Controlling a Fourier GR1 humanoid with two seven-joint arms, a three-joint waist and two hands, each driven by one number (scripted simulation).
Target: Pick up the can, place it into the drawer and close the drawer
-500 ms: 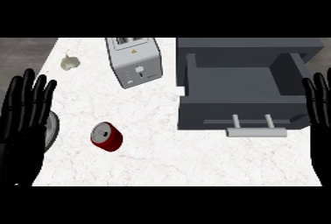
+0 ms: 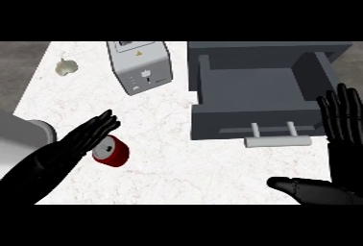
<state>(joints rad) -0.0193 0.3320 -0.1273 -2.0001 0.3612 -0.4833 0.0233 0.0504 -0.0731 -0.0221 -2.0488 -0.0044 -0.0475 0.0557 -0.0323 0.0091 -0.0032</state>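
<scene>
— What sits farthest left on the counter (image 2: pixel 177 163)?

— A small pale garlic bulb (image 2: pixel 65 67), well beyond the left hand (image 2: pixel 74 146) and off to its far side. Nearer, at the left edge beside that hand's wrist, part of a grey round object (image 2: pixel 28 132) shows; I cannot tell what it is.

— And the left hand itself?

— It comes in from the lower left, fingers straight and held close together, pointing up and to the right. It holds nothing.

— Where is the can (image 2: pixel 111 151)?

— The red can stands upright on the counter just right of the left hand's fingers, its grey top facing up. Whether the fingers touch it I cannot tell.

— What is past the fingertips?

— A grey toaster (image 2: pixel 140 66), well beyond them, slightly tilted.

— Then the drawer (image 2: pixel 255 96)?

— Open, dark grey, with a pale bar handle (image 2: pixel 278 141) on its front. It lies just left of the right hand (image 2: pixel 344 125).

— How does the right hand look?

— Upright at the right edge, fingers straight and slightly spread, thumb stretched out low towards the left, holding nothing.
</scene>
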